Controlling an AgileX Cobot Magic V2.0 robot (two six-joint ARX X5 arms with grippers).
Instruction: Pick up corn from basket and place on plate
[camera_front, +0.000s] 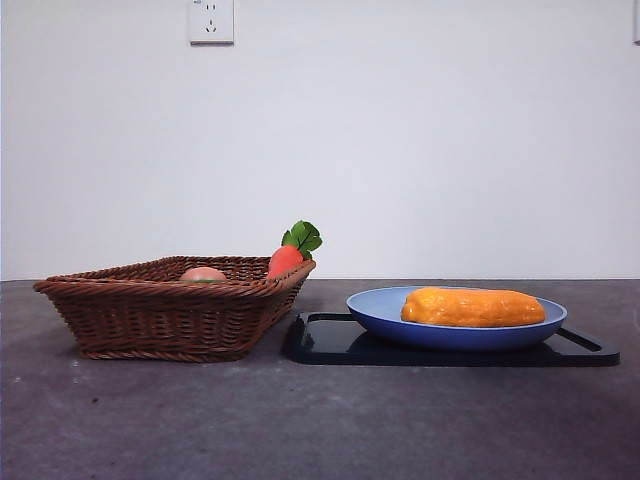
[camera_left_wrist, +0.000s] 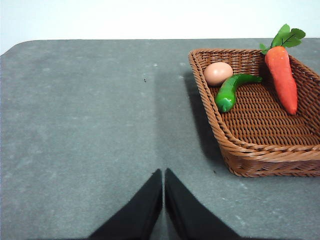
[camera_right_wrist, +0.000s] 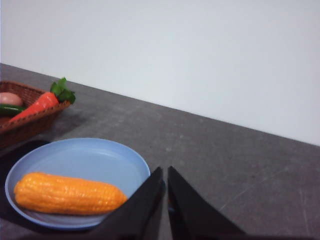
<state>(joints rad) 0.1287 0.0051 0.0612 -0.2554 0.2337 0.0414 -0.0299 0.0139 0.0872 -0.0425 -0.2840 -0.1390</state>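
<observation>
In the front view, the corn (camera_front: 473, 307) lies on its side in the blue plate (camera_front: 380, 312), which sits on a flat black tray (camera_front: 330, 345) at the lower right of the frame. The wicker basket (camera_front: 150, 315) stands at the lower left, just beside the tray, with a carrot (camera_front: 285, 260) leaning on its rim and a pinkish egg-shaped item (camera_front: 203, 273) showing just above its edge. No arm appears in this view. The left wrist view shows the left gripper (camera_left_wrist: 163, 172) with its jaws pressed together and holding nothing, over bare table (camera_left_wrist: 90, 125) apart from the basket (camera_left_wrist: 260, 155), which contains the carrot (camera_left_wrist: 282, 75), the egg-shaped item (camera_left_wrist: 218, 73) and a green pepper (camera_left_wrist: 230, 91). The right wrist view shows the right gripper (camera_right_wrist: 165, 171), jaws likewise closed and empty, near the plate (camera_right_wrist: 100, 157) that carries the corn (camera_right_wrist: 67, 193).
</observation>
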